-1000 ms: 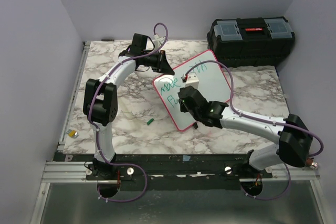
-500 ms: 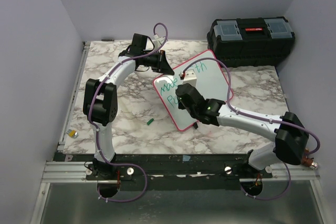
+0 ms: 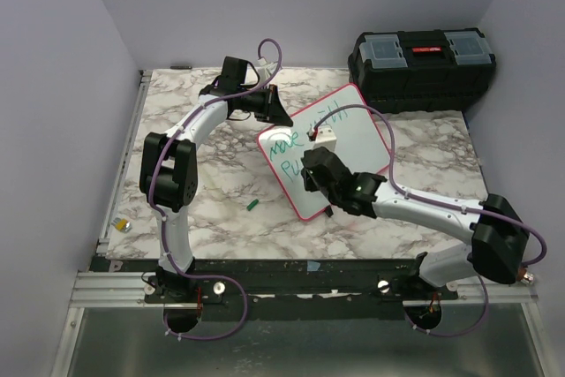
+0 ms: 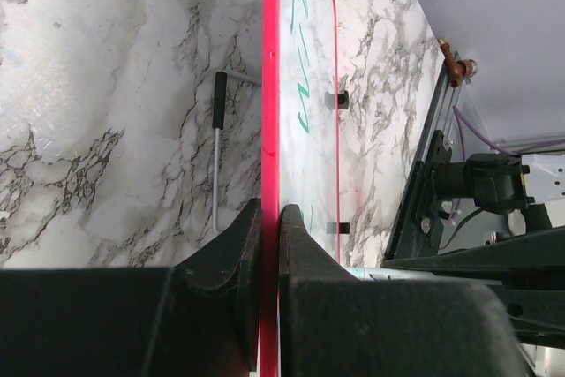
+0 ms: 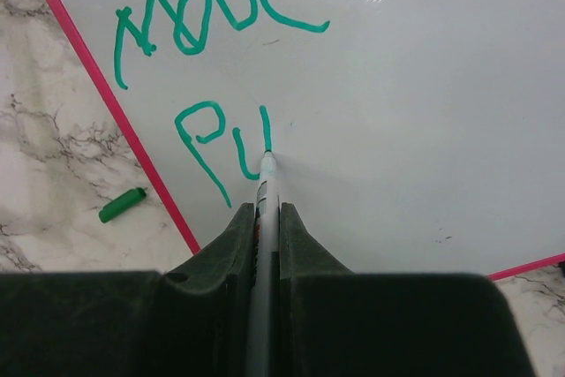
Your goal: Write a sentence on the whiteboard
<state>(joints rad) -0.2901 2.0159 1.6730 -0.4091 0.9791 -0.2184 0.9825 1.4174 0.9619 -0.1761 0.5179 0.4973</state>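
Shifting slightly toward the lower right of the top view since the earlier frame, the right gripper (image 5: 267,211) is clenching a marker (image 5: 264,184), its tip touching the whiteboard (image 5: 406,130), which is lying mid-frame in that view. The left gripper (image 4: 270,222) is pinching the board's pink edge. Pressing too hard is risking the board pivoting in that narrow pinch, and the wrist is risking smearing wet ink. Green writing is reading roughly "MOVE", with "Pu" and another stroke beneath; letters at upper right are proving unreadable.
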